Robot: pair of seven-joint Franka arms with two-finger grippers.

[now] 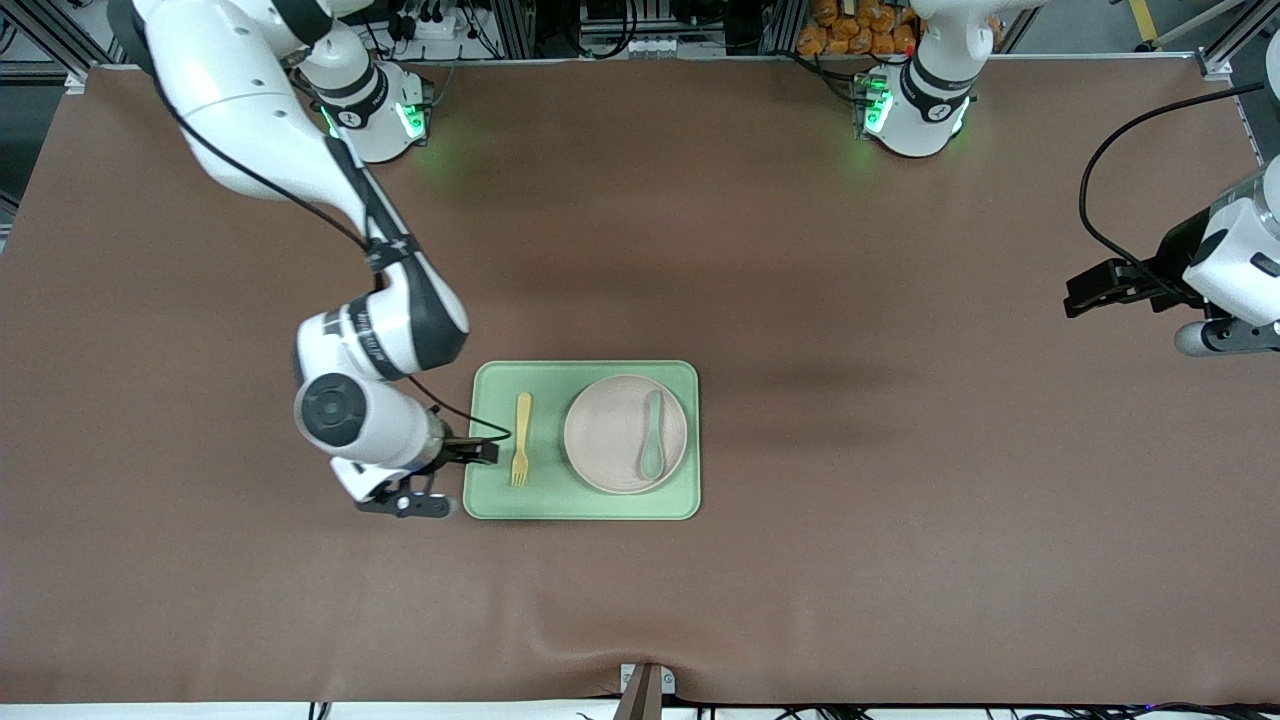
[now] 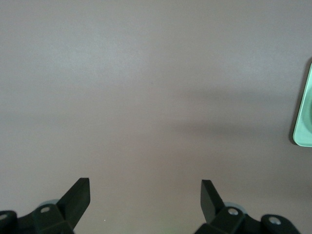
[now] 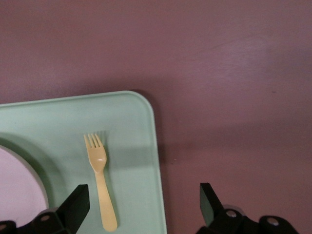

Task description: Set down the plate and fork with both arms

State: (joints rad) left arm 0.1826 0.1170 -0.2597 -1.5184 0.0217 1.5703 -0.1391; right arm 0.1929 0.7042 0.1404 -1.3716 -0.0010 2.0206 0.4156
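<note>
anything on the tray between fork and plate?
Nothing: bare green tray separates the fork from the plate, per the front view. The spoon lies on the plate.

Right arm (image 1: 300,170) reaches down from upper left, right gripper (image 3: 144,204) spread wide. Left arm (image 1: 1235,260) waits at the frame's right edge, left gripper (image 2: 145,200) also spread.

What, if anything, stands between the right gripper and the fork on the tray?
Nothing visible does. The right gripper, open, hangs over the tray's edge at the right arm's end; the fork lies bare on the tray beside the plate.
</note>
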